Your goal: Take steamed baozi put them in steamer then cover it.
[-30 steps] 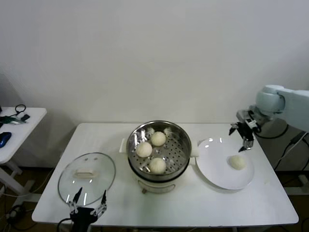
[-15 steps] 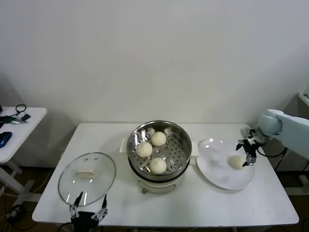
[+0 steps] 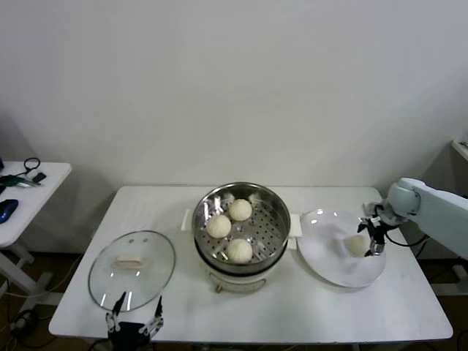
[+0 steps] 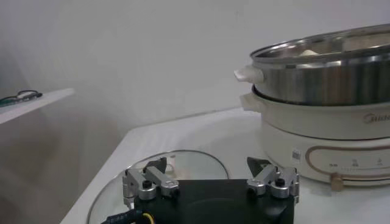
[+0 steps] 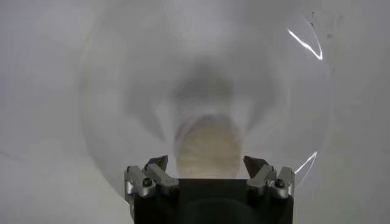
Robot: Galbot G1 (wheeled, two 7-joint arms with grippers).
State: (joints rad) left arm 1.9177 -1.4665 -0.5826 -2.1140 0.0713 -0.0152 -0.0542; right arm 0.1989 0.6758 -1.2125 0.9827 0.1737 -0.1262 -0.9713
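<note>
Right pincer (image 3: 374, 238): lowered over the white plate (image 3: 325, 256) at the right side of the bench (image 3: 307, 307), fingers (image 5: 155, 173) spread to either side of the one baozi on the plate (image 3: 357, 245). Contact with the bun: cannot be told from either view; not clenched on it. In the right wrist view, same baozi (image 5: 209, 152) between the two fingers, plate rim (image 5: 97, 73) around it.

Left pincer (image 3: 134, 326): parked raised at the near left edge of the bench, just in front of the cover (image 3: 131, 269); released, nothing between the fingers (image 4: 149, 182).

Cover: flat on the bench left of the steamer (image 3: 241, 227), cream-white handle (image 3: 129, 259) uppermost; apart from the pot. Glass edge (image 4: 201, 161) visible past the left pincer in the left wrist view.

Steamer: centre of the bench, uncovered, steel pot on cream-white base (image 4: 329, 143). Three baozi in the steamer (image 3: 240, 210) on the perforated tray, near one another, toward the left half.

Side table (image 3: 29, 194) beyond the left end of the bench, well apart, with small dark items on it.
</note>
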